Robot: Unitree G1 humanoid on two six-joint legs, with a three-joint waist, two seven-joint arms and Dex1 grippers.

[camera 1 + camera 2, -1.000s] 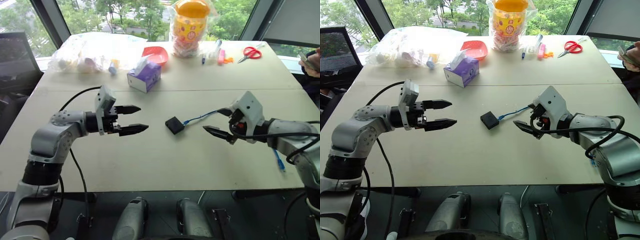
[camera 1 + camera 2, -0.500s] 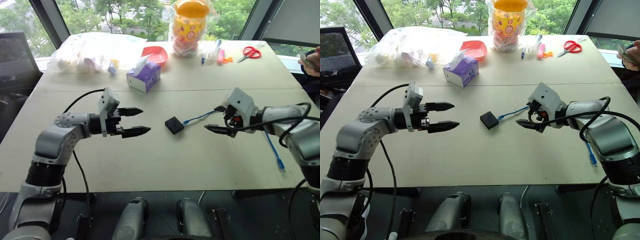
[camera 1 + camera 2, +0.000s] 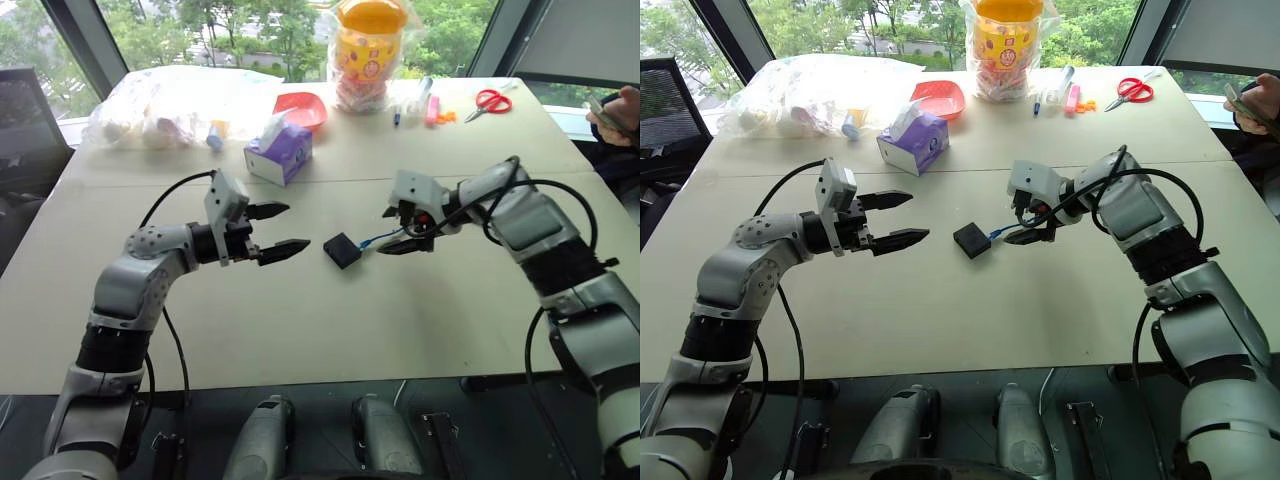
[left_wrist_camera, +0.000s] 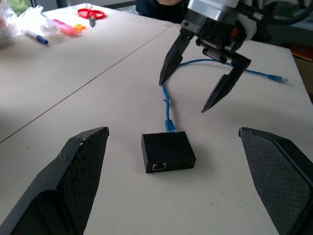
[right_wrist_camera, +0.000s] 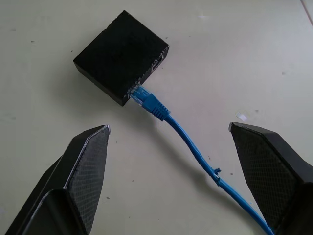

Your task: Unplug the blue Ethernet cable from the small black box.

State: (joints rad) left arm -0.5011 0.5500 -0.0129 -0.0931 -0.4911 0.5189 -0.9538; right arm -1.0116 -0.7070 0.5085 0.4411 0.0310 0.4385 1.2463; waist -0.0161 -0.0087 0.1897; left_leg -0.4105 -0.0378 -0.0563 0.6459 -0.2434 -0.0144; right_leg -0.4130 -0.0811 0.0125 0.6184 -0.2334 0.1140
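Note:
The small black box (image 3: pixel 342 250) lies flat in the middle of the table. The blue Ethernet cable (image 5: pixel 190 147) is plugged into the box's side and trails off toward the right. My right gripper (image 3: pixel 385 232) hangs open just right of the box, tilted down, with its fingers straddling the cable near the plug and touching nothing. From the box's left, my left gripper (image 3: pixel 299 226) points at it level and open, a short gap away. In the left wrist view the box (image 4: pixel 167 151) sits between both grippers, an empty port facing me.
A purple tissue box (image 3: pixel 278 155), a red bowl (image 3: pixel 305 105), a clear bag (image 3: pixel 150 100) of items and a bagged yellow jar (image 3: pixel 368 50) stand along the far side. Red scissors (image 3: pixel 492 98) and pens (image 3: pixel 425 100) lie far right. A person's hand (image 3: pixel 612 105) is at the right edge.
My right gripper has swung in to the left and tipped down, from beside the cable to straddling it close to the box. The left gripper has barely moved. The camera view shifted slightly.

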